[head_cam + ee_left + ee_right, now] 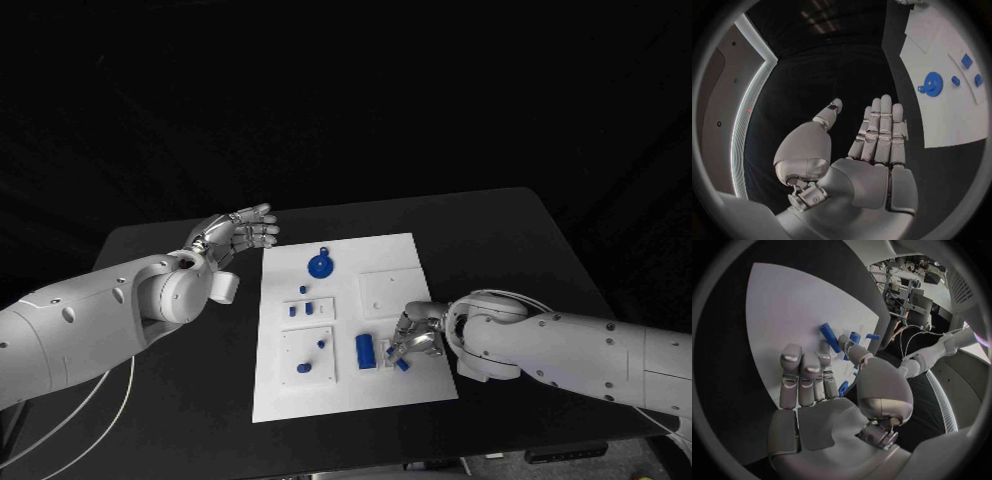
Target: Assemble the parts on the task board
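On a black tabletop [476, 230], a white task board [378, 385] lies at centre. The left hand [238, 232] hovers off the board's far left corner, fingers straight and released, its wrist view showing a round blue part [932, 82]. At the board's near right, the right hand [411, 335] rests over blue parts [831, 336]; whether it grasps one cannot be told.

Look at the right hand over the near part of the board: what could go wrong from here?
1. The right hand sits low on the task board, close beside the blue bar; a careless finger could knock the bar aside.
2. A small blue piece lies by its fingers; whether it is gripped is unclear, so it might slip.
3. The left hand hovers open off the board, so nothing steadies the board.
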You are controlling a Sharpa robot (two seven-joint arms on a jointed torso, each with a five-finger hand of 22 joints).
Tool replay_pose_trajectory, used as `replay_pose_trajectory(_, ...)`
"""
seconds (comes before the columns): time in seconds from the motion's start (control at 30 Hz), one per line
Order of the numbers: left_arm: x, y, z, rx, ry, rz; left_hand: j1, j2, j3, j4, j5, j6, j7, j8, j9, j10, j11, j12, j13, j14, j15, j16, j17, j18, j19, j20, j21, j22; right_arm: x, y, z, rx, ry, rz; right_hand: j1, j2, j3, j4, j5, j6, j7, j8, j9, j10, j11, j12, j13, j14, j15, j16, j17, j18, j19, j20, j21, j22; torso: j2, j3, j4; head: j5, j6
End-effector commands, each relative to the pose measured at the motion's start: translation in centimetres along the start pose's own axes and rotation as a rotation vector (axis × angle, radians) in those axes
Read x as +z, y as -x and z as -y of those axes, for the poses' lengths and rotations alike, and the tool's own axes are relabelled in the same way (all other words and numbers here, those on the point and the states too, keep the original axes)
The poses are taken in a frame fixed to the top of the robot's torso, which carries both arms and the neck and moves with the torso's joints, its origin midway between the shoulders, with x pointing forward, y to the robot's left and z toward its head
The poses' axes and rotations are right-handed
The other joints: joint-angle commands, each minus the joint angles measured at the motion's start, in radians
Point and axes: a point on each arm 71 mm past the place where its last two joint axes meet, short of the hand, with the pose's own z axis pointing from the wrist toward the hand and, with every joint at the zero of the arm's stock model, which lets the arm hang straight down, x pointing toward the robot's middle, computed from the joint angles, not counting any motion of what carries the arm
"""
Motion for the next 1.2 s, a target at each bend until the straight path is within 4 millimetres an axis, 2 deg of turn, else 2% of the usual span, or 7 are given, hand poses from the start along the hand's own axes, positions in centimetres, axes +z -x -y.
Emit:
replay_pose_trajectory(0.03, 0.0, -0.3, 0.1, -0.003, -0.008, -0.017, -0.001, 0.008, 0.007, -0.001, 0.004, -0.01, 0.0, 0.006, -0.001, -0.008, 0.002, -0.001, -0.001, 0.008, 0.002, -0.004, 0.001, 0.013, -0.002, 0.006, -0.004, 0.001, 0.2, -1.4, 0.8, -0.023, -0.035, -0.067, 0.004, 0.029, 0.013, -0.002, -0.005, 0.014, -0.005, 0.007, -0.03, -0.001, -0.007, 0.004, -0.001, -0.004, -0.003, -0.002, 0.002, 0.062, -0.003, 0.005, 0.007, 0.017, 0.0, 0.0006, -0.0009, 0.0, -0.001)
replay_pose_trajectory(0.07, 0.1, -0.3, 0.1, -0.003, -0.008, -0.018, -0.001, 0.008, 0.008, -0.001, 0.004, -0.01, 0.0, 0.006, -0.001, -0.008, 0.002, 0.0, -0.001, 0.008, 0.002, -0.004, 0.001, 0.013, -0.002, 0.006, -0.004, 0.001, 0.2, -1.3, 0.9, -0.022, -0.034, -0.063, 0.006, 0.045, 0.019, -0.006, -0.005, 0.019, -0.006, 0.009, -0.03, 0.0, -0.009, 0.005, -0.002, -0.004, -0.005, -0.002, 0.002, 0.062, -0.004, 0.006, 0.008, 0.017, 0.0, 0.0005, -0.0006, 0.001, -0.001)
replay_pose_trajectory(0.13, 0.1, -0.3, 0.1, -0.003, -0.008, -0.017, -0.001, 0.009, 0.008, -0.001, 0.004, -0.01, 0.0, 0.006, -0.001, -0.008, 0.002, -0.001, -0.001, 0.008, 0.002, -0.004, 0.001, 0.013, -0.002, 0.006, -0.004, 0.001, 0.2, -1.2, 0.9, -0.018, -0.034, -0.053, 0.01, 0.061, 0.028, -0.013, -0.005, 0.025, -0.009, 0.012, -0.031, 0.003, -0.011, 0.007, -0.002, -0.004, -0.006, -0.001, 0.002, 0.062, -0.004, 0.007, 0.01, 0.018, 0.0, 0.0008, -0.0006, 0.001, -0.001)
replay_pose_trajectory(0.33, 0.0, -0.2, 0.1, -0.002, -0.008, -0.016, -0.001, 0.009, 0.008, -0.001, 0.004, -0.01, 0.0, 0.006, -0.001, -0.007, 0.002, 0.0, -0.001, 0.008, 0.002, -0.005, 0.001, 0.013, -0.002, 0.006, -0.004, 0.001, 0.2, -1.0, 1.1, -0.011, -0.034, -0.032, 0.005, 0.096, 0.051, -0.022, -0.005, 0.038, -0.013, 0.017, -0.032, 0.012, -0.015, 0.011, -0.003, 0.0, -0.01, 0.002, 0.004, 0.062, -0.003, 0.012, 0.015, 0.019, 0.0, 0.0004, -0.0002, 0.001, -0.002)
replay_pose_trajectory(0.47, 0.0, -0.2, 0.1, -0.002, -0.008, -0.016, 0.0, 0.01, 0.008, -0.001, 0.004, -0.01, 0.0, 0.006, -0.001, -0.007, 0.002, 0.0, -0.001, 0.008, 0.002, -0.005, 0.002, 0.013, -0.002, 0.006, -0.004, 0.002, 0.0, -1.1, 1.2, 0.004, -0.035, -0.036, -0.009, 0.102, 0.061, -0.025, -0.005, 0.044, -0.015, 0.019, -0.034, 0.017, -0.017, 0.012, -0.005, 0.003, -0.011, 0.004, 0.005, 0.062, -0.001, 0.014, 0.019, 0.018, 0.0, 0.0001, 0.0002, 0.001, -0.001)
replay_pose_trajectory(0.87, 0.0, -0.2, 0.1, -0.003, -0.007, -0.019, -0.005, 0.014, 0.006, 0.002, 0.004, -0.004, -0.002, 0.011, 0.0, -0.008, 0.002, 0.0, -0.001, 0.008, 0.003, -0.007, 0.004, 0.012, -0.002, 0.007, -0.006, 0.003, -1.1, -0.7, 0.8, 0.107, -0.052, -0.055, -0.066, 0.098, 0.079, -0.017, -0.004, 0.058, -0.018, 0.022, -0.043, 0.029, -0.019, 0.012, -0.009, 0.011, -0.013, 0.007, 0.006, 0.062, 0.005, 0.019, 0.024, 0.017, -0.001, -0.0011, 0.0, 0.003, 0.003)
replay_pose_trajectory(1.2, 0.0, -0.2, 0.1, -0.004, -0.005, -0.02, -0.012, 0.014, 0.003, 0.006, 0.002, -0.004, -0.002, 0.011, -0.001, -0.008, 0.002, -0.001, -0.002, 0.008, 0.003, -0.009, 0.007, 0.012, -0.002, 0.007, -0.007, 0.004, -1.0, -0.5, 0.6, 0.173, -0.083, -0.071, -0.098, 0.099, 0.08, -0.02, -0.004, 0.063, -0.019, 0.022, -0.049, 0.034, -0.021, 0.013, -0.01, 0.015, -0.014, 0.009, 0.007, 0.062, 0.007, 0.02, 0.028, 0.016, 0.0, -0.0006, 0.0013, 0.007, -0.004)
